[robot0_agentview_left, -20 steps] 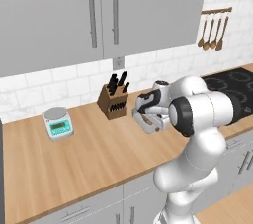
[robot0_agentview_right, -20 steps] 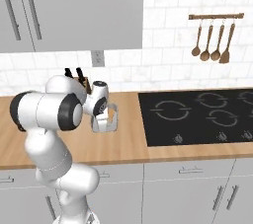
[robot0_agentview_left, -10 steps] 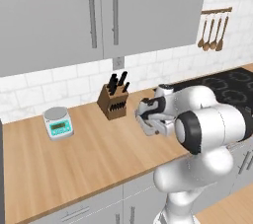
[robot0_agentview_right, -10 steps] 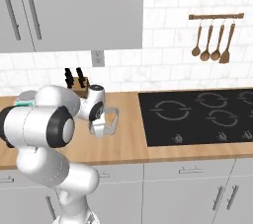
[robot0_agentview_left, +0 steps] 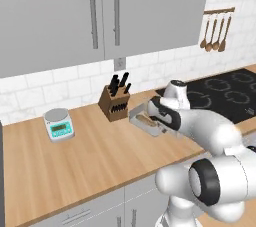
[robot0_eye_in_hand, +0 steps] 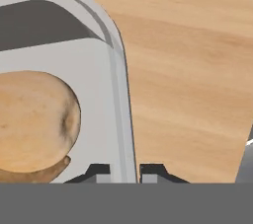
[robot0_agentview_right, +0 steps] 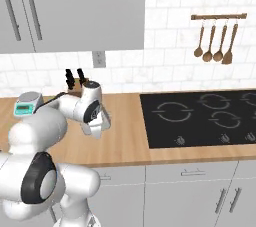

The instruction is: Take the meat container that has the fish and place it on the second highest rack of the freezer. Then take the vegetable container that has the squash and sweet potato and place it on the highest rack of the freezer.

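One rectangular light-grey vegetable container [robot0_agentview_left: 148, 119], holding a tan-brown chunky piece [robot0_eye_in_hand: 32, 122], sits on the wooden counter [robot0_agentview_left: 90, 156] just right of the brown knife block [robot0_agentview_left: 114, 102]. The two-finger gripper [robot0_eye_in_hand: 124, 171] is clamped on the container's thick rim, one tip on each side of the wall. A small scale [robot0_agentview_left: 58, 124] stands well left of the knife block.

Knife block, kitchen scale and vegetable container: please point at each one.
knife block [robot0_agentview_left: 114, 105], left base view, on its wooden front face.
kitchen scale [robot0_agentview_left: 59, 128], left base view, on its display.
vegetable container [robot0_eye_in_hand: 109, 82], hand view, on its pale rim.
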Robot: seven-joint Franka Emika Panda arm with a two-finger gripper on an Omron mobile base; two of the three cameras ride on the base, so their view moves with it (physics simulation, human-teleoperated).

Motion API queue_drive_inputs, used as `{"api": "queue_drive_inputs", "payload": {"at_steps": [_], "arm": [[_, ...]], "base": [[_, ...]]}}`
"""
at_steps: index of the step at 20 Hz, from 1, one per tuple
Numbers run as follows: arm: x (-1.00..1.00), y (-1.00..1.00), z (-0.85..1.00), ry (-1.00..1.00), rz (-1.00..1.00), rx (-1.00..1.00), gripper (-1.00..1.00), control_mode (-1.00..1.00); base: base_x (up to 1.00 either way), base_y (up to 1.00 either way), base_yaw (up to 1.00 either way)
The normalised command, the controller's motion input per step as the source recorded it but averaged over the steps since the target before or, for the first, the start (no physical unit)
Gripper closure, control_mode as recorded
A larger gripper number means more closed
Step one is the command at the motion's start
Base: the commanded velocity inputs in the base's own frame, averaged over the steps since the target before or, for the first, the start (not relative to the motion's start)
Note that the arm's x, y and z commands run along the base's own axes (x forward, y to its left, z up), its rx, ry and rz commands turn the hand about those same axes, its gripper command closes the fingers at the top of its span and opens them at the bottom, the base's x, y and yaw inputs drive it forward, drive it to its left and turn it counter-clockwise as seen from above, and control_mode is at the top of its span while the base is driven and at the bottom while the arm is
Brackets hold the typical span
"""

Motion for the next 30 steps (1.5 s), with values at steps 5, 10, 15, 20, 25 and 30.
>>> {"api": "queue_drive_inputs", "payload": {"at_steps": [5, 10, 15, 20, 25, 30], "arm": [[-0.71, 0.00, 0.76, -0.23, 0.00, 0.04, 1.00, -1.00], [-0.62, -0.02, 0.90, -0.17, 0.00, 0.05, 1.00, -1.00], [-0.45, -0.16, 0.95, -0.01, 0.00, 0.06, 1.00, -1.00], [-0.23, 0.00, 0.57, 0.17, 0.00, -0.02, 1.00, -1.00], [-0.02, 0.00, 0.00, 0.23, 0.00, -0.07, 1.00, -1.00], [0.00, 0.00, 0.00, 0.00, 0.00, 0.00, 1.00, 1.00]], "base": [[0.00, 0.00, 0.00], [0.00, 0.00, 0.00], [0.00, 0.00, 0.00], [0.00, 0.00, 0.00], [0.00, 0.00, 0.00], [-0.67, -0.14, 0.19]]}}
